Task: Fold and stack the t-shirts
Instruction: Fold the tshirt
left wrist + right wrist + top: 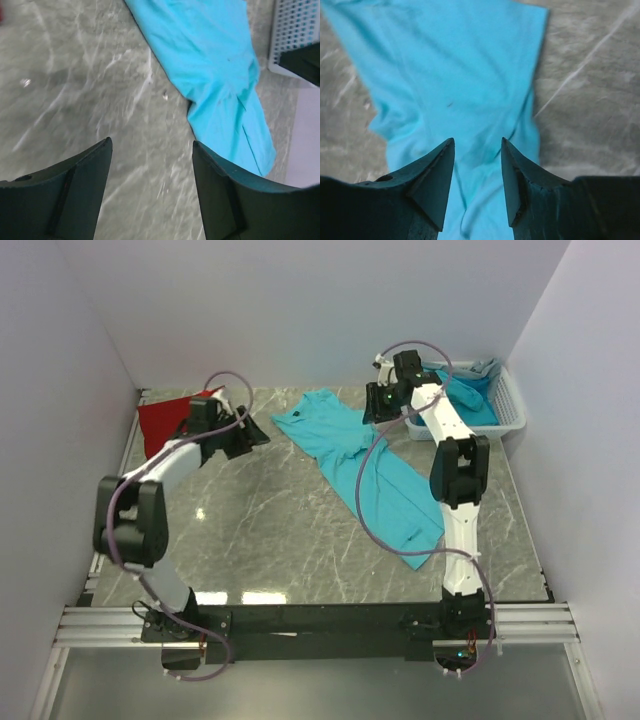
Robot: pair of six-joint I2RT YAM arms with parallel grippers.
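Overhead, a turquoise-blue short-sleeved cloth t-shirt point(370, 475) lay spread out flat and slantwise on a grey marble-patterned table point(250, 530). Its collar end was at the far side and its hem end nearer the arm bases. A small dark chest mark point(449, 104) showed on its cloth in the right wrist view.

Well to the left of this shirt, at the table's far left corner, lay a folded red t-shirt point(160, 422).

The left gripper point(255, 436) hung between the red shirt and the turquoise one, just beside the turquoise shirt's left sleeve. Its fingers were spread wide with only bare table showing between them, and it held nothing.

The right gripper point(372, 410) hovered over the turquoise shirt's far right edge. Its fingers were parted by a moderate gap, with turquoise cloth showing below them, and nothing was gripped.

To the right of the spread shirt, at the far right corner, stood a white slatted plastic basket point(512, 408). A second bunched turquoise-blue garment point(478, 405) lay inside it.
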